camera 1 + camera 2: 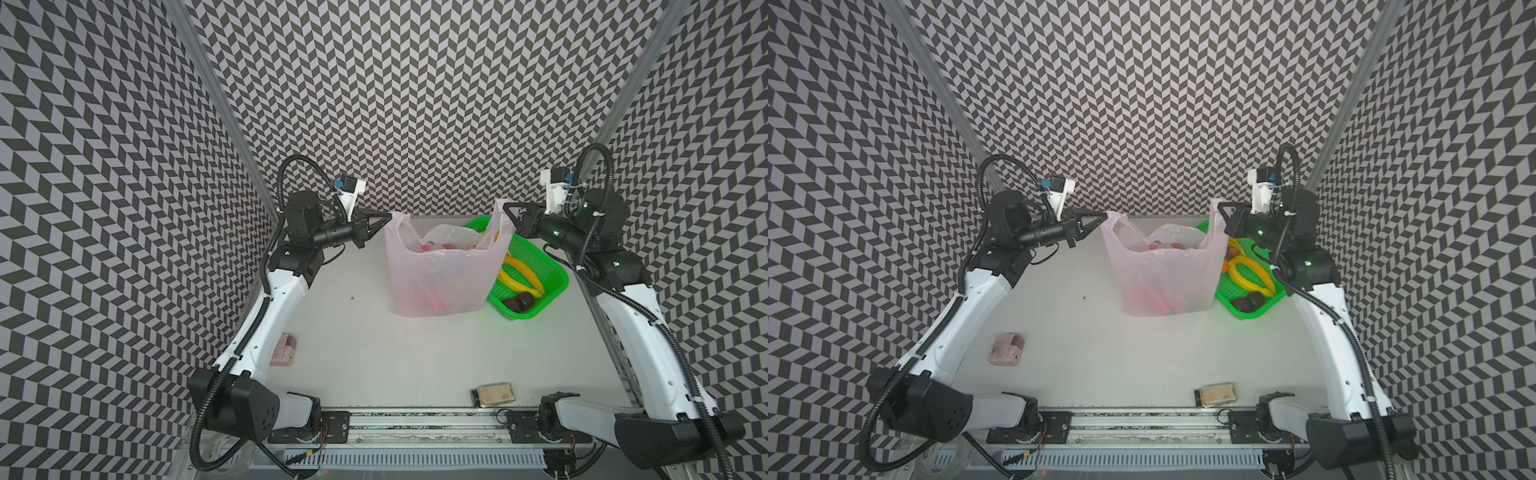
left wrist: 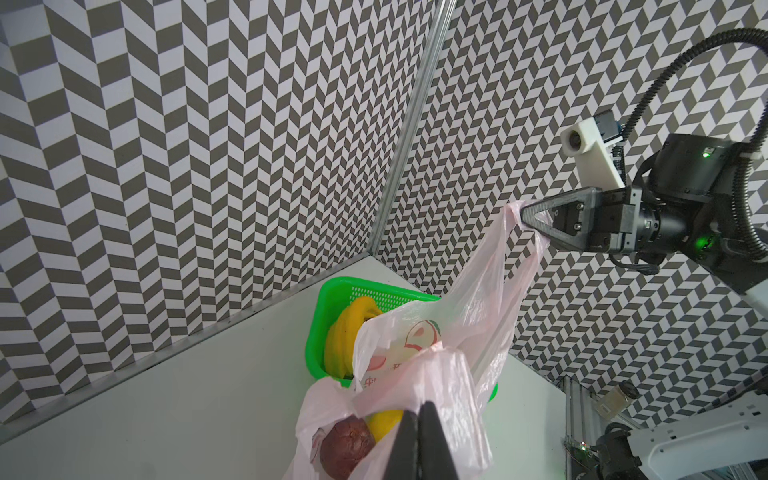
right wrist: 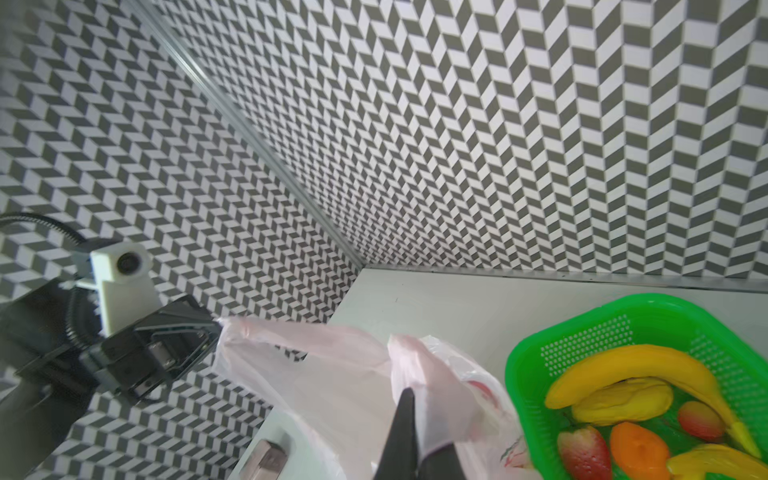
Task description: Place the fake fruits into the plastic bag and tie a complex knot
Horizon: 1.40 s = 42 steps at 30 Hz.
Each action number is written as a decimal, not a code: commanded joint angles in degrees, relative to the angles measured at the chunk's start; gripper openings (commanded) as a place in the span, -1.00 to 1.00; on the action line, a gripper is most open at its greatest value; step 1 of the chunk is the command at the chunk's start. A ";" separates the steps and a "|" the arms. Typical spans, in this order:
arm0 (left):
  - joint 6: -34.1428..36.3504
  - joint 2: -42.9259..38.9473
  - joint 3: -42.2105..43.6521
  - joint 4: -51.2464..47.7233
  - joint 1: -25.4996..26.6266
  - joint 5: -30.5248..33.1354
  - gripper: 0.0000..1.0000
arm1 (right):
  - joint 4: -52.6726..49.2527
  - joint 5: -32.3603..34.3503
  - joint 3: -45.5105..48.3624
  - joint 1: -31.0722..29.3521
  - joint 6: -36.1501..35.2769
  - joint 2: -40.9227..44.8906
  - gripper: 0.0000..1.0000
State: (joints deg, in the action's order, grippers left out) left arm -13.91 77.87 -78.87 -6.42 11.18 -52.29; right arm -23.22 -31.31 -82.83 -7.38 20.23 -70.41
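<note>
Overhead stereo, close wrist views sharing bag (image 1: 432, 286)

The pale grey table (image 1: 374, 353) carries four things. A pink plastic bag (image 1: 432, 286) stands at the far middle, its bottom on the surface. A green basket (image 1: 540, 259) sits just to the bag's right. A small pink block (image 1: 286, 351) lies near the left edge. A tan packet (image 1: 494, 394) lies at the near edge, right of centre.

walls (image 1: 415, 83): grey-white chevron pattern, left, far, right | corner posts (image 1: 220, 108): metal | table (image 1: 374, 357): pale grey, evenly lit
</note>
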 commanded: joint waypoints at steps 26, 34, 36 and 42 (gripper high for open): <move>2.54 -9.75 22.09 17.96 -2.02 -4.73 -1.00 | -2.45 -6.27 -13.26 -30.13 -13.22 -8.37 -0.16; 1.96 -10.36 23.55 19.22 -1.82 -4.49 -1.00 | -3.98 4.06 -20.43 -32.44 -19.20 -20.56 0.12; 1.69 -10.29 23.67 19.64 -1.74 -4.57 -1.00 | -4.60 4.06 -21.76 -32.44 -20.76 -22.84 0.23; 1.78 -10.06 23.65 19.60 -1.62 -4.64 -1.00 | -6.83 6.52 -24.81 -32.53 -24.06 -26.92 0.33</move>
State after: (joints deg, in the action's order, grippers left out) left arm -11.90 68.82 -55.68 11.55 9.28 -56.71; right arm -30.17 -26.65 -105.08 -39.83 0.12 -97.19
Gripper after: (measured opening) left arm 0.049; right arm 0.665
